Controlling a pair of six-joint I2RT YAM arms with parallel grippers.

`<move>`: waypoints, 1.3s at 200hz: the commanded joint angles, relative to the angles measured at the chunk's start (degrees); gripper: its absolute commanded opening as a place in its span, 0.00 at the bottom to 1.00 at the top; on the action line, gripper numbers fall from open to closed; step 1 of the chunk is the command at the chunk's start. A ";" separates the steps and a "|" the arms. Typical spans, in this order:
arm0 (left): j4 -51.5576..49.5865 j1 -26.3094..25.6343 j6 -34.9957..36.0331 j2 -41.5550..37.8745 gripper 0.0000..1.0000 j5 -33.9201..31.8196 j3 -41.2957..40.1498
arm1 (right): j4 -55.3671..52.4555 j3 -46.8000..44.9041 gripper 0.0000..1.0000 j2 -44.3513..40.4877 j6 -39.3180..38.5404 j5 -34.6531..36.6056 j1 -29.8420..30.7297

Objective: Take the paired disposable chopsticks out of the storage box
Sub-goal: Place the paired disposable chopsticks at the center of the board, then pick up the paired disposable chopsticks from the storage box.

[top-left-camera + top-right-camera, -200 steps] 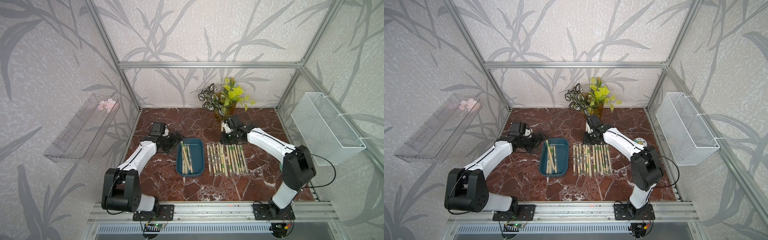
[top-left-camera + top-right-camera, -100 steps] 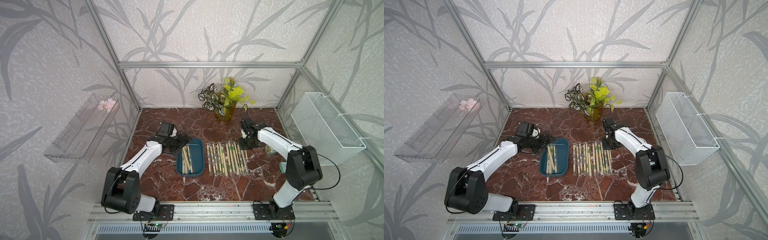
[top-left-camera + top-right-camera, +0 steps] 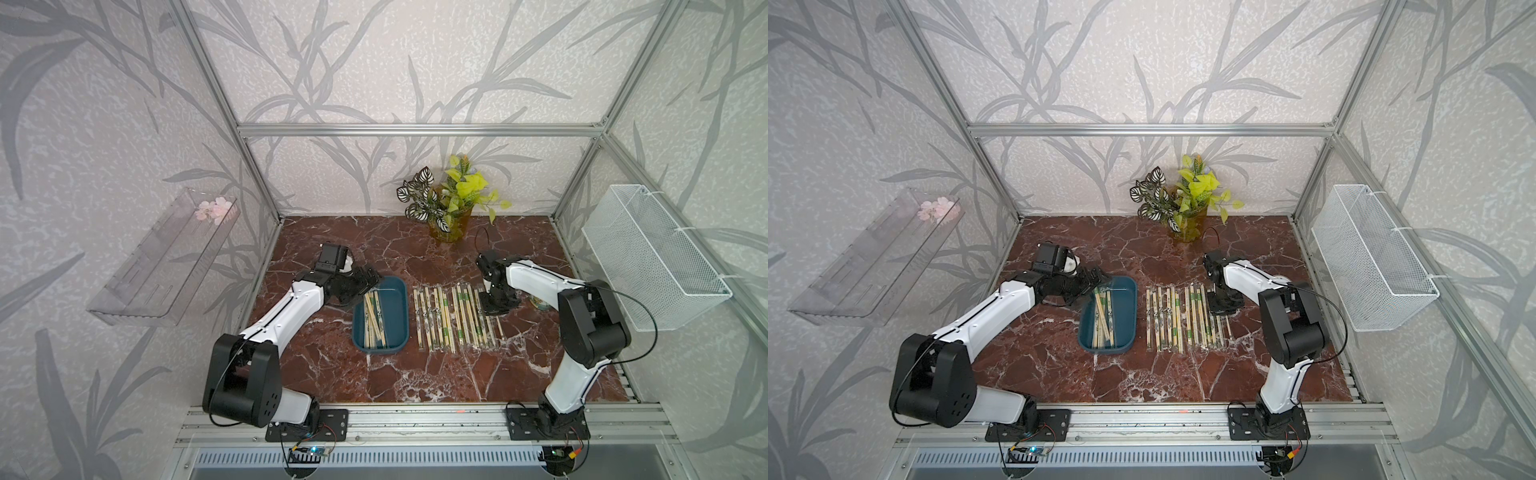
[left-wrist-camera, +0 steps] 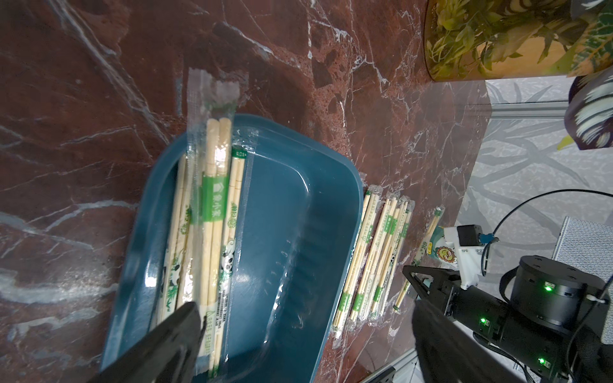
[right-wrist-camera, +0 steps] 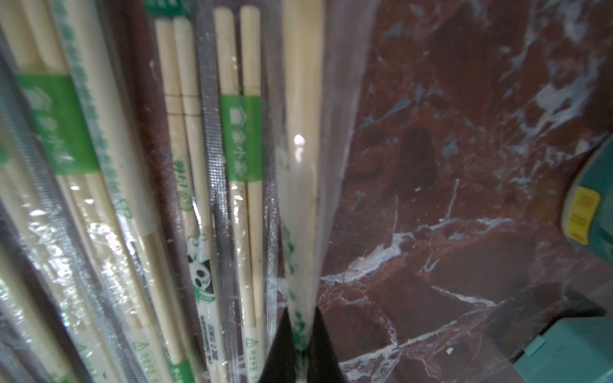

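While few paired disposable chopsticks (image 3: 373, 320) lie in the storage box (image 3: 395, 307), the left gripper (image 3: 371, 278), jaws apart, is held at its 11 o'clock, likely to pick; at 3 o'clock, one pair (image 5: 300, 199) is pinched by the right gripper (image 5: 300, 335), seemingly to join the row (image 3: 442, 318).

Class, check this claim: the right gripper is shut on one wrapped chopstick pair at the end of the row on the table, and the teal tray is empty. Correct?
Not empty: the shallow dark teal plastic tray holds several wrapped bamboo chopstick pairs along one side, as the left wrist view shows. The right gripper is shut on one wrapped pair at the end of the row.
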 commanded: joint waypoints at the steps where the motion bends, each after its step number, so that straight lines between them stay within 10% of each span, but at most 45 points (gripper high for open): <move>1: -1.19 -0.40 -0.04 0.20 1.00 -0.82 1.31 | 0.57 -0.82 0.00 1.11 1.05 -0.78 -0.33; 82: -0.88 -0.34 0.05 0.14 1.00 -0.67 1.19 | -0.13 -1.77 0.31 -2.70 2.01 -0.55 -0.77; 146: -1.65 0.07 0.55 -0.15 1.00 -1.59 2.19 | -3.10 4.62 0.33 -12.50 3.16 -7.58 0.11; 260: -5.57 8.48 1.63 -1.67 1.00 -3.96 1.89 | 25.16 11.97 0.43 -3.38 13.57 -25.94 24.65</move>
